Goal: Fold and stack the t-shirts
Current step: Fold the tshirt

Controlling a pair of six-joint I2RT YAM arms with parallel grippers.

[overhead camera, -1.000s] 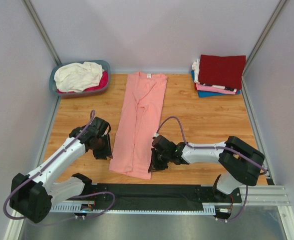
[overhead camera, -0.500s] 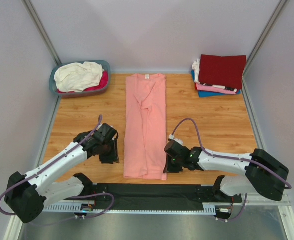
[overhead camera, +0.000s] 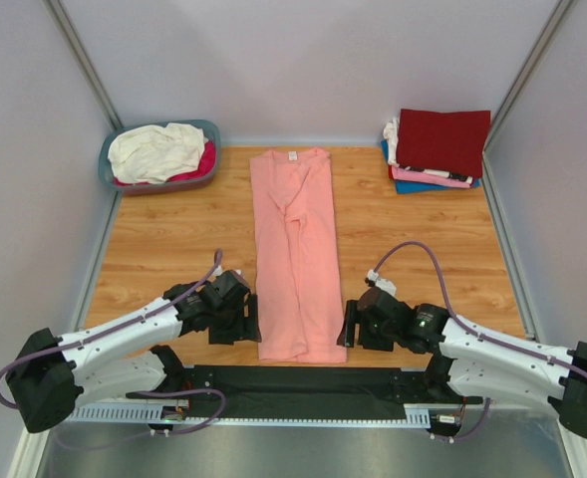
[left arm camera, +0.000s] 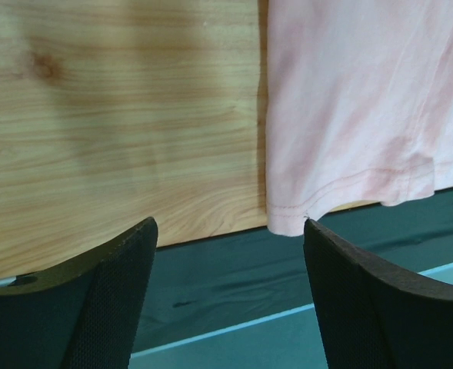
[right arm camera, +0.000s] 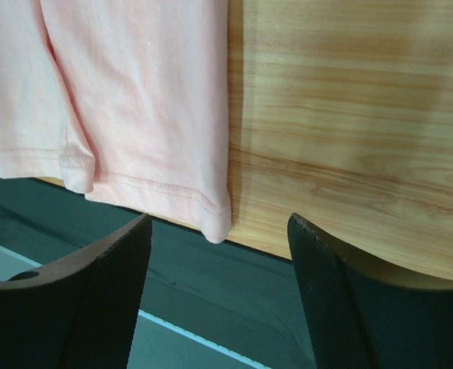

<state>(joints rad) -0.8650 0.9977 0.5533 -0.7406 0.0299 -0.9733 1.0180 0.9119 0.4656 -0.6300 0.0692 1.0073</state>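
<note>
A salmon-pink t-shirt (overhead camera: 295, 249), folded into a long narrow strip, lies flat down the middle of the wooden table, collar far and hem at the near edge. My left gripper (overhead camera: 251, 324) sits low beside the hem's left corner. In the left wrist view the gripper (left arm camera: 230, 231) is open and empty, and the shirt (left arm camera: 364, 115) hangs just past the right fingertip (left arm camera: 318, 238). My right gripper (overhead camera: 348, 326) sits by the hem's right corner. In the right wrist view it (right arm camera: 220, 223) is open, with the shirt's corner (right arm camera: 134, 92) lying free ahead of the jaws.
A stack of folded t-shirts (overhead camera: 438, 149), dark red on top, stands at the back right corner. At the back left a blue-grey basket (overhead camera: 209, 129) holds a cream-white tee (overhead camera: 155, 149) and a magenta one (overhead camera: 205, 159). A dark mat (overhead camera: 303, 383) runs along the near edge.
Both grippers moved to the right, the shirt's hem shifting with them, then opened and let the hem go. The shirt now lies squarer on the table.
</note>
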